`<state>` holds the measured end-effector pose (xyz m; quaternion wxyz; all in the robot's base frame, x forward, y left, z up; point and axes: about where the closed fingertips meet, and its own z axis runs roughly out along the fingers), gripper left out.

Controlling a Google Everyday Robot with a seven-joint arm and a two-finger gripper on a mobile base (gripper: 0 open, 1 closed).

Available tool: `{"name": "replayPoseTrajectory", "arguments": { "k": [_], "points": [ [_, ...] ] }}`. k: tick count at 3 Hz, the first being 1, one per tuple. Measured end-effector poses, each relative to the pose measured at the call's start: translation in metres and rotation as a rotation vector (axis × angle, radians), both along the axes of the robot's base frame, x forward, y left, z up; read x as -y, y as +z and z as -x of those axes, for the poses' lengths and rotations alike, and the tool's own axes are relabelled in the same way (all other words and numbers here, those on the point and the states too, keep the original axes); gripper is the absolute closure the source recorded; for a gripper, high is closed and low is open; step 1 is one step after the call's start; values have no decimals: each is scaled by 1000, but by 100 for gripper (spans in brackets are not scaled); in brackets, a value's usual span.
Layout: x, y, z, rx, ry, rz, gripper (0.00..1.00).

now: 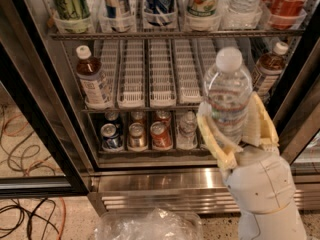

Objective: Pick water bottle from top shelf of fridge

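The claw (234,129) stood low and to the right, in front of the open fridge (165,184). Its two cream fingers (212,136) were drawn in against either side of the water bottle (228,91) — not wide, only the bottle's own breadth apart, and clasping nothing else. The grip sat on the lower half of the ribbed body. I judge that sensible: the ribs give the pads purchase, and the weight of the water sits near the fingers, so the bottle rode upright with its white cap on top. The bottle was clear of the top shelf (170,34), hanging below the right end of its front rail and before the rack of white slotted trays (161,74). The pick looked all but done, with only a steady carry away from the door frame left. Further out, a brown tea bottle (93,81) stood at the left end of the tray rack and a second tea bottle (270,66) at its right end. On the rack below were cans (135,134) and a smaller clear bottle (187,130) — none touched.
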<state>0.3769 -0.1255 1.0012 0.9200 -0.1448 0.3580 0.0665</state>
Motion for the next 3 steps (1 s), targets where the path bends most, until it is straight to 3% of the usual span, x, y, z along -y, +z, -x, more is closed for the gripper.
{"name": "replayPoseTrajectory", "arguments": {
  "k": [1, 2, 3],
  "points": [
    [-4, -31, 17, -113, 124, 31, 100],
    [-1, -32, 37, -107, 140, 64, 100],
    [-1, -32, 37, -107, 140, 64, 100]
  ]
}}
